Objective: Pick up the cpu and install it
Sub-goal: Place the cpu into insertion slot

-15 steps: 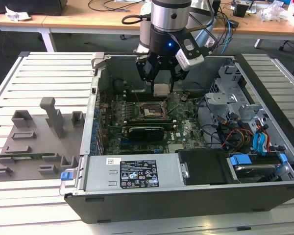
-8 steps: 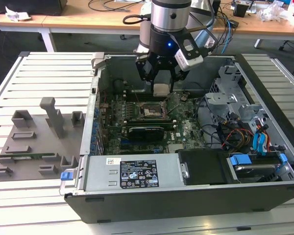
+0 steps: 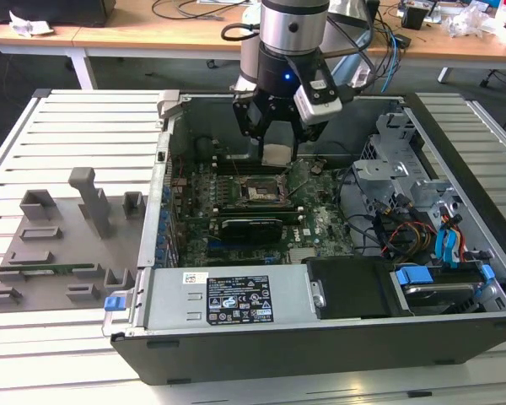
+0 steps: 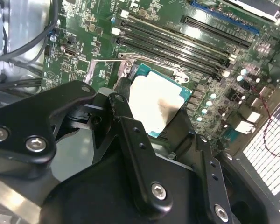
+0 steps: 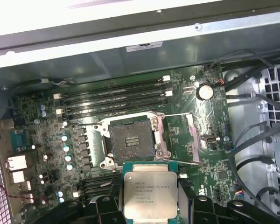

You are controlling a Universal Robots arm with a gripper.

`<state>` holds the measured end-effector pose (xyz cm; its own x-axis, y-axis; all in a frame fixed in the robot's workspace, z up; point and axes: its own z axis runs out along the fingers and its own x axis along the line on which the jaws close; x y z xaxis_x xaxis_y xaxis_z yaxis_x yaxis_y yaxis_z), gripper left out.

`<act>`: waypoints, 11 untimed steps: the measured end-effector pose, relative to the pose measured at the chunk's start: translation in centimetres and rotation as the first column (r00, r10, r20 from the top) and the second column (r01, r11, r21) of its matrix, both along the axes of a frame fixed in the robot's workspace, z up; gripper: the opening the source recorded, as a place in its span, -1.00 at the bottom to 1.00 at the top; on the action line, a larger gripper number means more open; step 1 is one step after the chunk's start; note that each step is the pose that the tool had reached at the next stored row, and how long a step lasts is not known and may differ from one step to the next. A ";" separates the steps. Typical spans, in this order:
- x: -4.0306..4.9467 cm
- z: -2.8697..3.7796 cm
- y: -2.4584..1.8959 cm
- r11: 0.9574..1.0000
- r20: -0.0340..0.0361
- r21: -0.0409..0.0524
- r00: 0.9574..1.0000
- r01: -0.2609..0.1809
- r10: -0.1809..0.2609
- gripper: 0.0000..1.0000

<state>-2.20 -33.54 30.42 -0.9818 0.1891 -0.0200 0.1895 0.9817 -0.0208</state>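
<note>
The cpu (image 3: pixel 278 153), a small flat square chip with a silvery top plate, hangs over the motherboard inside the open computer case (image 3: pixel 236 350). My gripper (image 3: pixel 280 139) is shut on it, one black finger on each side. In the first wrist view the cpu (image 5: pixel 149 191) sits between the fingers (image 5: pixel 107 207), just short of the open black socket (image 5: pixel 130 140), whose contact field is bare. The second wrist view shows the cpu (image 4: pixel 156 105) tilted above the socket frame, held by my gripper (image 4: pixel 156 122). In the exterior view the socket (image 3: pixel 260 192) lies just below the chip.
The socket's load plate and lever (image 5: pixel 193 137) are swung open beside it. Memory slots (image 5: pixel 114 95) run behind the socket, and a long black expansion card (image 3: pixel 251 226) lies in front. A drive cage with cables (image 3: pixel 396 181) fills the case's right side. A grey fixture tray (image 3: pixel 59 245) lies outside on the left.
</note>
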 end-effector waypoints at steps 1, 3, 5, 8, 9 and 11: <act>0.00 0.00 0.00 1.000 0.000 0.000 1.000 0.020 -0.020 0.09; 0.00 0.00 0.00 0.999 0.000 0.000 0.999 0.046 -0.046 0.09; 0.00 0.00 0.00 0.998 0.000 0.000 0.998 0.068 -0.068 0.09; 0.00 0.00 0.00 0.992 0.000 0.000 0.992 0.128 -0.128 0.09; 0.00 -0.01 0.00 0.991 0.000 0.000 0.991 0.136 -0.136 0.09; 0.00 -0.01 0.00 0.987 0.000 0.000 0.987 0.158 -0.158 0.09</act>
<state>-2.20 -33.54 30.41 -0.9395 0.3419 -0.0200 0.3423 0.9394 -0.0209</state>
